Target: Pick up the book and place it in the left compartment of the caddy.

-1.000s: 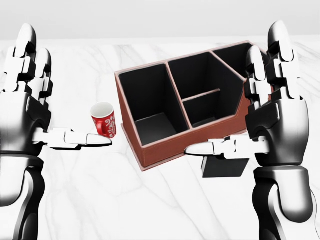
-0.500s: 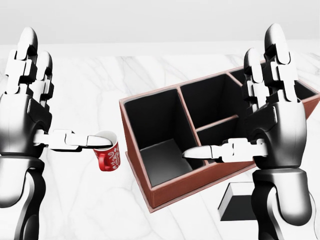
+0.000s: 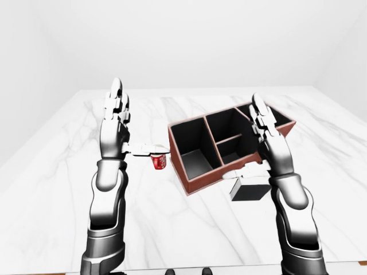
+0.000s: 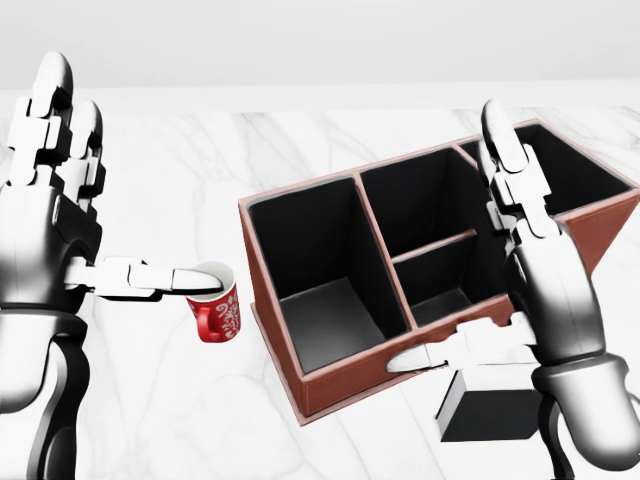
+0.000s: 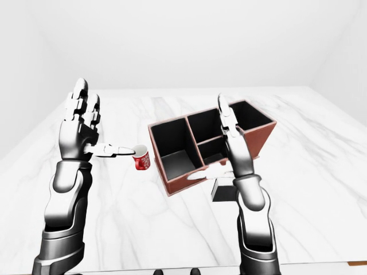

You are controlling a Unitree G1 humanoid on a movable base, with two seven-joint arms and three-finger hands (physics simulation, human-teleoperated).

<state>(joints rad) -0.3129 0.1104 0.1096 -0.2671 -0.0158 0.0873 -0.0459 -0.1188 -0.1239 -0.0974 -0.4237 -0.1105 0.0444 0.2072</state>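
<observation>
The book is a flat black block lying on the marble table, just below the caddy's lower right wall in the head view. The brown caddy has black insides, and its large left compartment is empty. My right hand stands open and edge-on above the book, fingers up, with its thumb stretched left across the caddy's near wall. It is not touching the book. My left hand is open at the left, fingers up, with its thumb tip at the rim of a red mug.
The red mug stands a little left of the caddy. The white marble table reaches wide on all sides, and its near edge runs along the bottom of the left-eye view. Plain white walls lie beyond it.
The whole picture first shifted, so the caddy sits lower and nearer: the camera moved. Since then my right hand has turned edge-on and its thumb has dropped toward the book. The left hand is unchanged.
</observation>
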